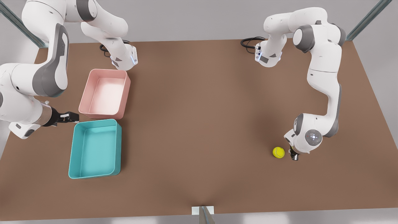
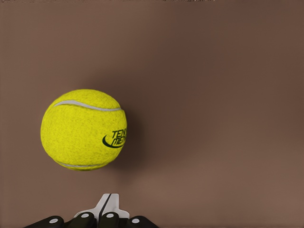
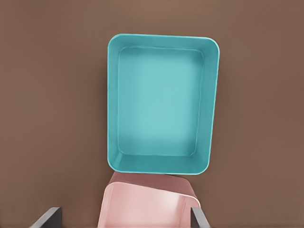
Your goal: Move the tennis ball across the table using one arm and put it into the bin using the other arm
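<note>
At the front view's left the right gripper [image 1: 72, 117] hung open beside the bin [image 1: 72, 161] and pink tub [image 1: 85, 96]. At the right, the tennis ball [image 1: 278, 152] lay on the desk [image 1: 199, 124] just beside the closed left gripper [image 1: 293, 156]; its wrist view revealed the ball's printed logo.

Tennis balls: one is counted, the tennis ball [image 1: 278, 152] [image 2: 83, 129].
Teal bins: one is counted, the bin [image 1: 94, 148] [image 3: 163, 103].
Pink tubs: one is counted, the pink tub [image 1: 104, 93] [image 3: 147, 203].
Tables: one, the table [image 1: 205, 118].
Arms: two are counted.
Grippers: two, the left gripper [image 1: 293, 155] being largely hidden and judged by its tip, and the right gripper [image 1: 69, 117].
</note>
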{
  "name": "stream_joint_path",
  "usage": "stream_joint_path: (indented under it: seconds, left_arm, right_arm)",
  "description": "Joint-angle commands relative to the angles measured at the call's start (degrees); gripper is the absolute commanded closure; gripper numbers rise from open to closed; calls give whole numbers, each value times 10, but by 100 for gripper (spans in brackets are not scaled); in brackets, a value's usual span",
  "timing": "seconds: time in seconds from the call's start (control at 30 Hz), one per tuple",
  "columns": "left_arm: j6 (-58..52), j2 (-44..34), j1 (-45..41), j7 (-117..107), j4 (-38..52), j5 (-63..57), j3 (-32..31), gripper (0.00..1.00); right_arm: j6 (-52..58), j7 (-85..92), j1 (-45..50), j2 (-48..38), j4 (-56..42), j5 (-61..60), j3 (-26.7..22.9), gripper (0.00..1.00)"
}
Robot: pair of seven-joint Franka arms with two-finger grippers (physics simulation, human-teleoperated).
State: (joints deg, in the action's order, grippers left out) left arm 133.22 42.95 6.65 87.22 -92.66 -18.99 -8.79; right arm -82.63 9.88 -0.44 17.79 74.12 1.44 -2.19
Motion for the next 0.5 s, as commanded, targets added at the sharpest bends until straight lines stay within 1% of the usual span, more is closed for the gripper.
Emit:
stream_joint_path:
  seconds: [0.0,0.1,0.37,0.47]
  left_arm:
    - [3,-1,-1,39,0,0,0,79]
    - [8,0,-1,72,1,0,0,79]
    - [7,6,2,64,13,2,0,79]
    - [7,6,-29,22,14,3,0,79]
  right_arm:
    - [-1,0,0,0,0,0,0,0]
    - [-1,0,0,-1,-1,0,0,0]
    - [-1,1,-1,7,-8,1,0,0]
    - [-1,0,-1,8,-8,1,0,0]
